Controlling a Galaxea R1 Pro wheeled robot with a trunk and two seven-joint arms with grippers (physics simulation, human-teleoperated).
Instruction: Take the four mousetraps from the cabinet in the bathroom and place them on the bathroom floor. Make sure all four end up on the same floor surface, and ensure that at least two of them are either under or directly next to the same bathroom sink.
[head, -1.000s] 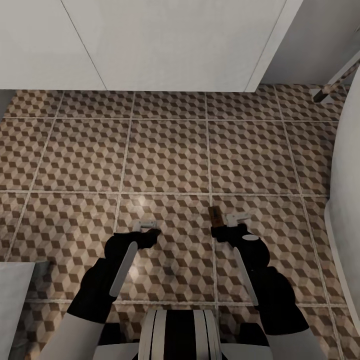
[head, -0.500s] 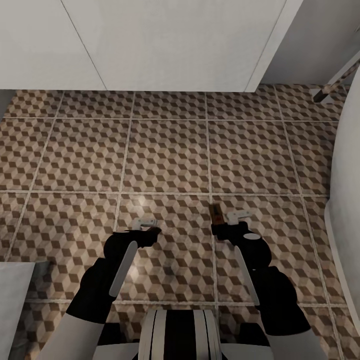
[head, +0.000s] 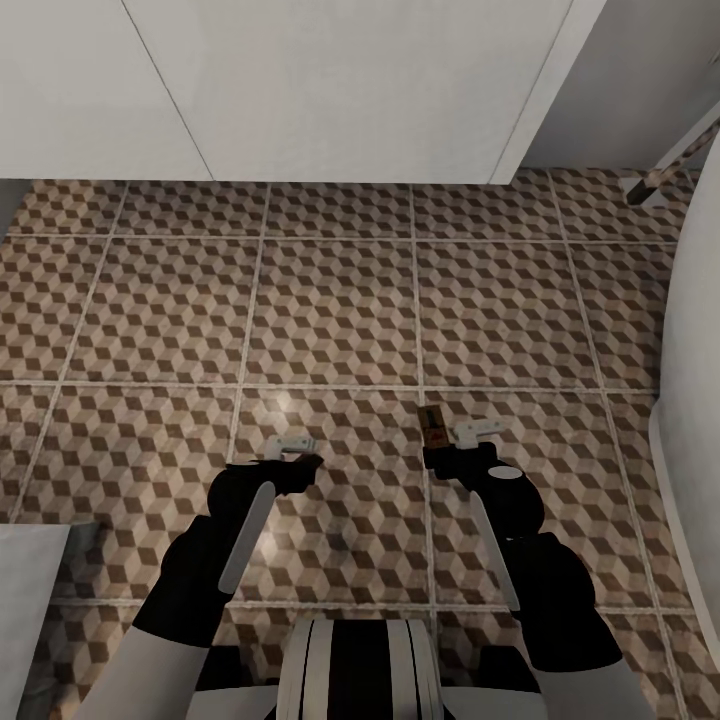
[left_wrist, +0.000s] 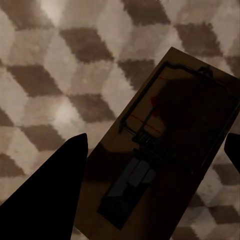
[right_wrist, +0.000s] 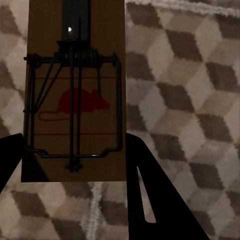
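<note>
The small brown wooden mousetrap (head: 433, 425) at lower centre has crept slightly up-frame, nearing the tiled floor (head: 330, 310). The right gripper (head: 446, 452) still pinches it. The left gripper (head: 298, 462) holds a second trap (left_wrist: 165, 145).

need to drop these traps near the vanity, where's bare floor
Free: the cube-patterned tiled floor between the white vanity unit and both grippers. Crowded: around the right gripper, with its brown wooden mousetrap, and the white curved fixture at far right.

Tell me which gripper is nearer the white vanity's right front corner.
Right. The right gripper, with a mousetrap at its fingertips, sits almost straight out from the white vanity corner; the left gripper is farther left over the bathroom floor.
</note>
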